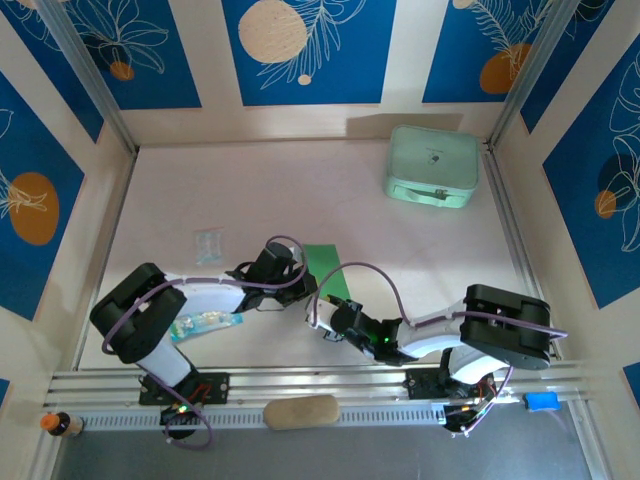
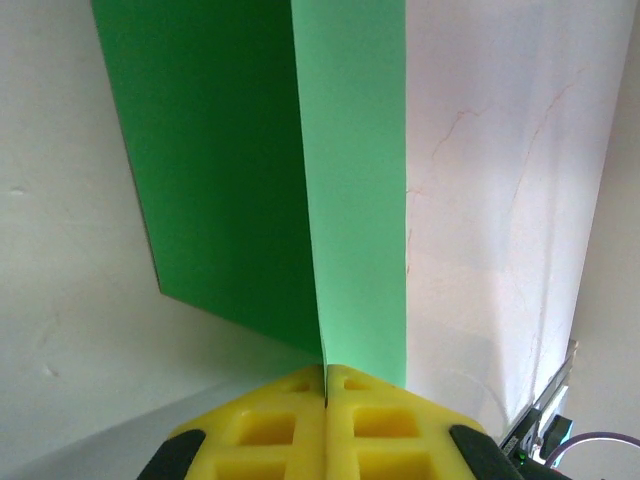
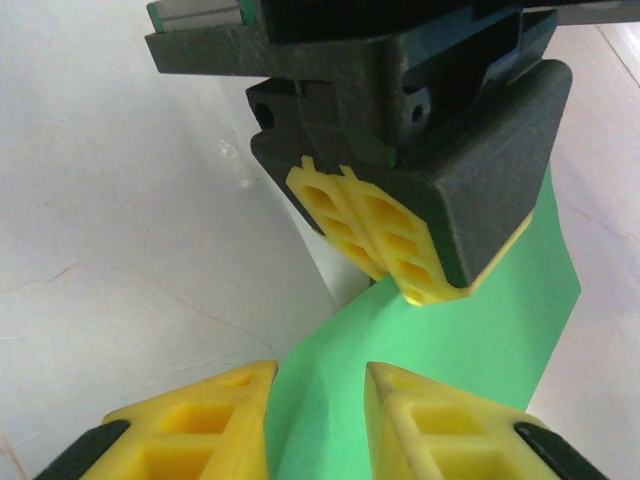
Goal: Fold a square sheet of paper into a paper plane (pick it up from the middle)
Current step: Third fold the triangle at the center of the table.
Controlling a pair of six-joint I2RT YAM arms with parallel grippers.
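Standing close by, I see the left gripper [image 2: 326, 378] shut tight on the square sheet of paper [image 2: 230, 170]. Its yellow fingers meet at the bottom centre of the left wrist view, and a crease rises straight up the frame from between them, darker green to its left and paler green to its right. In the top view the sheet sits near the middle of the frame, touching the left gripper's tip and just up-frame of the right gripper [image 3: 320, 415]. From the right wrist, the right gripper's jaws stand apart at the bottom edge. The green strip passes between them with neither pad visibly pressing it, then runs up and to the right under the left gripper's clamped fingers. So the paper's long axis points from the right gripper towards the left one, and I judge the right arm is placed to pinch the lower end while the left holds the left edge
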